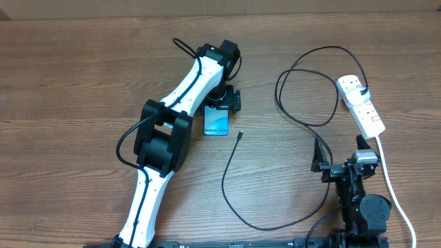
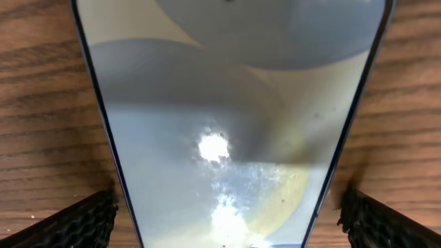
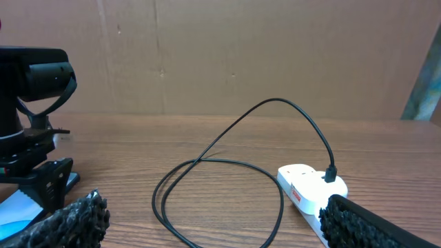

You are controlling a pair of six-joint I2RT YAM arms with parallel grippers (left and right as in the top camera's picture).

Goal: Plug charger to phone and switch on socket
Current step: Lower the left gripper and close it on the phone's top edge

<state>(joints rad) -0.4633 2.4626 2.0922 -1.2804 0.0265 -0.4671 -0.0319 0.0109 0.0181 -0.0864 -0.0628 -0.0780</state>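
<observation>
The phone [image 1: 216, 122] lies flat and screen-up near the middle of the counter [image 1: 83, 62], its "Galaxy" lettering at the short edge facing the counter's near edge. The left hand [image 1: 224, 105] hangs low over the phone's far end, spread as wide as it goes and holding nothing. In the left wrist view its two fingers [image 2: 76, 220] stand one at each long side of the phone, close beside the bezel (whether they touch it I cannot tell).

The charger [image 1: 223, 182] is a thin black cable. Its connector tip [image 1: 240, 135] rests on the wood just beside the phone's near right corner, apart from it and not plugged in. From there the cable sweeps toward the near edge, curves right, then loops toward the far edge before ending in a black plug [image 1: 363, 91] seated in the socket [image 1: 360, 103].

The socket lies by the right edge, toward the far right corner, its thick white cord [image 1: 390, 184] running to the near edge. The right hand [image 3: 210, 213] sits toward the near right corner, fully open and empty, near the socket's near end.
</observation>
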